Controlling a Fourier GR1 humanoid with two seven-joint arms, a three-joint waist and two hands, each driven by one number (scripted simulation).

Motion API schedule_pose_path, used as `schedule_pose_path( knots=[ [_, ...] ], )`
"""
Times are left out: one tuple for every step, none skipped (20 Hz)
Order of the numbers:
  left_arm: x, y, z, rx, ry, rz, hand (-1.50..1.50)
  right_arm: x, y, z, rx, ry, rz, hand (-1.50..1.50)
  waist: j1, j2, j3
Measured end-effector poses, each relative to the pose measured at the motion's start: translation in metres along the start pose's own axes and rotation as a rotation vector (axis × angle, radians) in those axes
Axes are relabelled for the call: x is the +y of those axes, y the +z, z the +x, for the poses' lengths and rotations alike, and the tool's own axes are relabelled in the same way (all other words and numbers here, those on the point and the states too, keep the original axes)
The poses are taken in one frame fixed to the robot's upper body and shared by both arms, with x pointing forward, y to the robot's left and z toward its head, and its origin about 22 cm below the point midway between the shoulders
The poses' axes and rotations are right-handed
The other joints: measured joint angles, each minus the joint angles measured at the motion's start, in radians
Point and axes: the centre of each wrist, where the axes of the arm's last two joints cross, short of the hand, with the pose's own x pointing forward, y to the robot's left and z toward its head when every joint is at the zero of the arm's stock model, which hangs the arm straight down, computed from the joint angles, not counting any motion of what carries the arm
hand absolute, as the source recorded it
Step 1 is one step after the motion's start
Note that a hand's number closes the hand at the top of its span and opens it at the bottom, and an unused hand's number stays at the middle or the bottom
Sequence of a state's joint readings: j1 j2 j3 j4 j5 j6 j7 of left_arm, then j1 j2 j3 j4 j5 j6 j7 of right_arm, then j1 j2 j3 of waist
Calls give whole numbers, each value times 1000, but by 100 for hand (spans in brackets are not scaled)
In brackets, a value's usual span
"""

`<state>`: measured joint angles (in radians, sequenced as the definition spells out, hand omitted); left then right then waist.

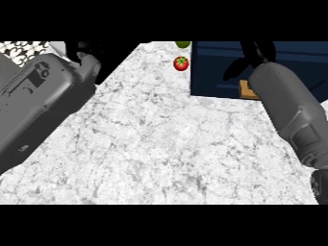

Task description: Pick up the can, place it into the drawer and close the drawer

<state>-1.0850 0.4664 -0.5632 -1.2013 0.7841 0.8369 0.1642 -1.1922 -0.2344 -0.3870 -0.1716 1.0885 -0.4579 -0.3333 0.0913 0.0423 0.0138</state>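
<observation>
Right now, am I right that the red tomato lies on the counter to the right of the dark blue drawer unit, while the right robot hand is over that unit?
Not quite. The red tomato lies on the counter to the left of the dark blue drawer unit, not the right. The right robot hand is indeed over that unit. The head view shows this.

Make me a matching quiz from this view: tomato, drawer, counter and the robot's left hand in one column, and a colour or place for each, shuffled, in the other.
Column one:
1. tomato
2. drawer
3. counter
4. left hand

Column two:
A. dark blue
B. black, at the view's upper left
C. red
D. white and grey, marbled

Pairs: 1-C, 2-A, 3-D, 4-B.
</observation>
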Motion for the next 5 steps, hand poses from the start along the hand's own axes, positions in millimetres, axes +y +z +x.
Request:
schedule_pose_path(
  knots=[
    [2, 0, 0, 1, -3, 2, -150, 0, 0, -1, 12, -56, -9, -150, 1, -2, 0],
    [4, 1, -1, 3, -4, -1, -150, -1, 0, -1, 21, -108, -13, -150, 1, -2, 0],
    [4, 2, -2, 5, -2, -2, -150, -2, -1, -2, 29, -148, -16, -150, 3, -2, -1],
    [4, 4, -2, 5, -4, -5, -150, -3, -1, -2, 33, -179, -22, -150, 4, -2, -1],
    [6, 4, -2, 8, -1, -2, -150, -2, -1, -2, 29, -206, -25, -150, 3, -2, -2]
  ],
)
